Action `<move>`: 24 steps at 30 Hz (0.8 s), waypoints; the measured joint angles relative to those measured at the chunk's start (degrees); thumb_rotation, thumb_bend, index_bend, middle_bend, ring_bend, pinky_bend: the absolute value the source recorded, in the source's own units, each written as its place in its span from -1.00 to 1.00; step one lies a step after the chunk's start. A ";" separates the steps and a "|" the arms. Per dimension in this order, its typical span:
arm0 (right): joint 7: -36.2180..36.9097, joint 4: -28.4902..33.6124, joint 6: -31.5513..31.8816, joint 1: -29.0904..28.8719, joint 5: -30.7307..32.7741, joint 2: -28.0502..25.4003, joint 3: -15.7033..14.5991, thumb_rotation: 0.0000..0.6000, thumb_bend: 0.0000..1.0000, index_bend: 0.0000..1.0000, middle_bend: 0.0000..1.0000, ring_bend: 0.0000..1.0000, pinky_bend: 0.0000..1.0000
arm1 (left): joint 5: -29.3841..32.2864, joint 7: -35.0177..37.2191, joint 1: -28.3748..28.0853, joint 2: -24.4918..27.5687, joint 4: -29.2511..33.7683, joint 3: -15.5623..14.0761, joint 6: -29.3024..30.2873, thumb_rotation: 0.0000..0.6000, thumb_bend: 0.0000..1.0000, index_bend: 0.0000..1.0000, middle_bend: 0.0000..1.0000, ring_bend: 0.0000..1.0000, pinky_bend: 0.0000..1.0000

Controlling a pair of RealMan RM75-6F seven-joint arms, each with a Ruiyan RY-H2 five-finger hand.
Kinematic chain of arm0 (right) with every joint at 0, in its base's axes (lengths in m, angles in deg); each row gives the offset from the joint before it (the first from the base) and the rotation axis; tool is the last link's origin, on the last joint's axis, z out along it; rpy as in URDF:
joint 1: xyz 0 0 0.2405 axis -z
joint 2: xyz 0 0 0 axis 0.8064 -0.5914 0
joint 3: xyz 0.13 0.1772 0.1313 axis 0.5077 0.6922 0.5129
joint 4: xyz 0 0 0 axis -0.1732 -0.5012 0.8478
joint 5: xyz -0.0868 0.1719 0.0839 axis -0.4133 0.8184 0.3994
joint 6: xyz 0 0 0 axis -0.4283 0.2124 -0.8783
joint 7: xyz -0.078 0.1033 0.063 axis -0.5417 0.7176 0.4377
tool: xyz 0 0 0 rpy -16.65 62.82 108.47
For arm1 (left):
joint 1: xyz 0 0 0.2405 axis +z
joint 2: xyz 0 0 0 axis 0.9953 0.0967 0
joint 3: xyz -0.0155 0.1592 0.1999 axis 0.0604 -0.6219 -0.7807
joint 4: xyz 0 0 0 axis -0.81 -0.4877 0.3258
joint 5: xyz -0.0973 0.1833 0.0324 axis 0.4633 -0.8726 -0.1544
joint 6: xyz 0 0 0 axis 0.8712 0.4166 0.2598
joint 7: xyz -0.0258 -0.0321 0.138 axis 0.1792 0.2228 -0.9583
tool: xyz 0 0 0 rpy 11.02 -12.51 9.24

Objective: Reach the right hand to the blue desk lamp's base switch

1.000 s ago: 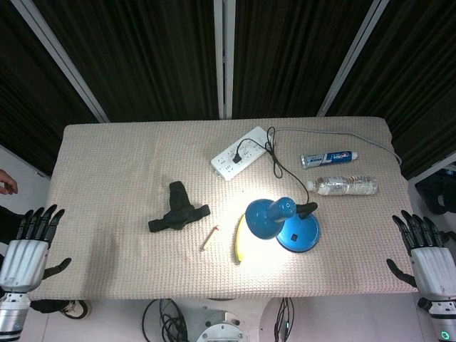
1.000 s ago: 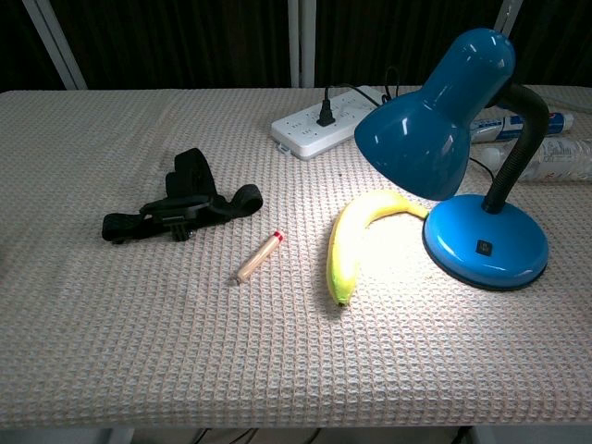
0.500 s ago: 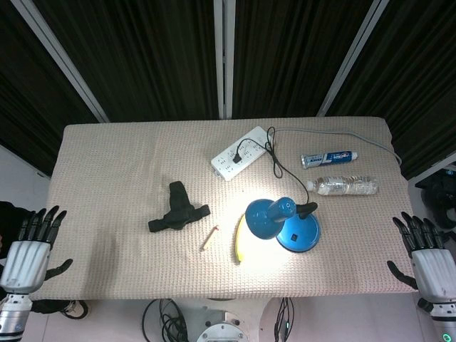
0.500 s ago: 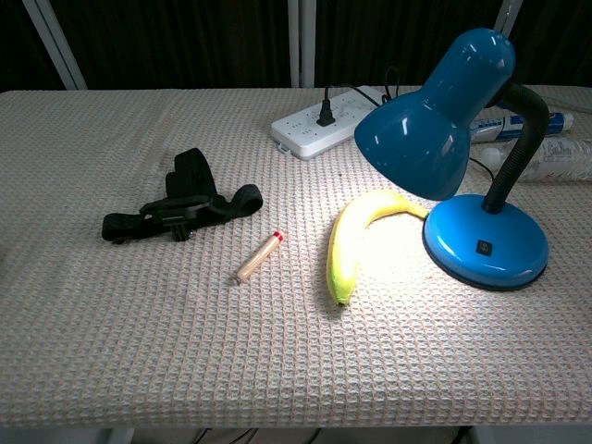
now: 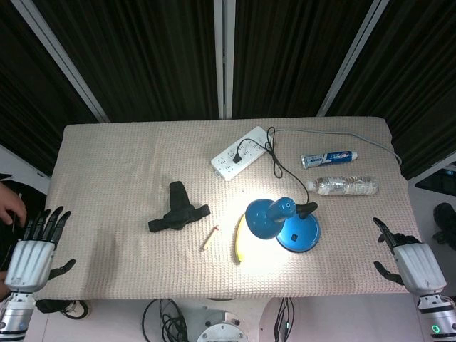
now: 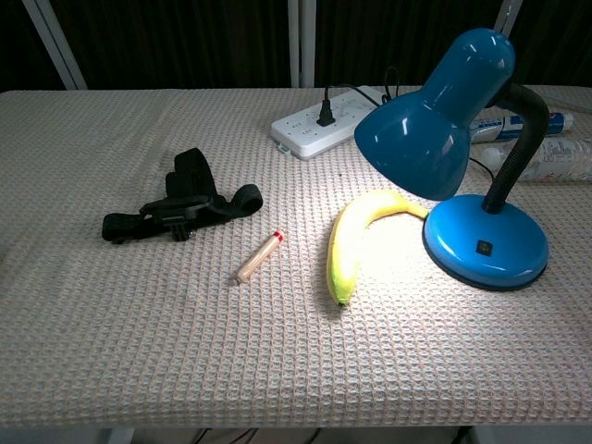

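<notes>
The blue desk lamp (image 5: 283,223) (image 6: 453,129) stands lit right of the table's middle, its shade bent down toward the left. On its round base (image 6: 485,242) sits a small black switch (image 6: 482,246) (image 5: 293,236). My right hand (image 5: 406,261) hovers at the table's front right corner, well to the right of the lamp, fingers apart and holding nothing. My left hand (image 5: 34,246) is off the table's front left edge, fingers spread and empty. Neither hand shows in the chest view.
A yellow banana (image 6: 351,239) lies under the shade, a small wooden stick (image 6: 258,257) left of it, and a black strap mount (image 6: 180,210) further left. A white power strip (image 5: 240,152), a toothpaste tube (image 5: 328,158) and a water bottle (image 5: 346,186) lie behind the lamp.
My right hand has shifted left and inward over the table's front right corner and turned. The left hand has barely moved. A person's hand has come in at the far left edge.
</notes>
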 measured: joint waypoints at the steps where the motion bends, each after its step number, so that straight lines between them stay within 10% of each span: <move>1: -0.37 0.32 -0.53 -0.50 -0.28 -0.14 -0.07 1.00 -0.71 -1.00 0.67 0.57 0.80 | -0.06 -0.09 0.08 0.02 0.06 -0.04 0.13 1.00 -0.89 -0.92 -1.00 -1.00 -1.00; 24: -20.68 8.92 -23.84 -12.22 5.09 5.26 -1.07 1.00 0.47 -1.00 0.69 0.59 0.80 | -0.86 -0.50 0.80 0.38 0.84 -0.61 0.69 1.00 -0.90 -0.92 -1.00 -1.00 -1.00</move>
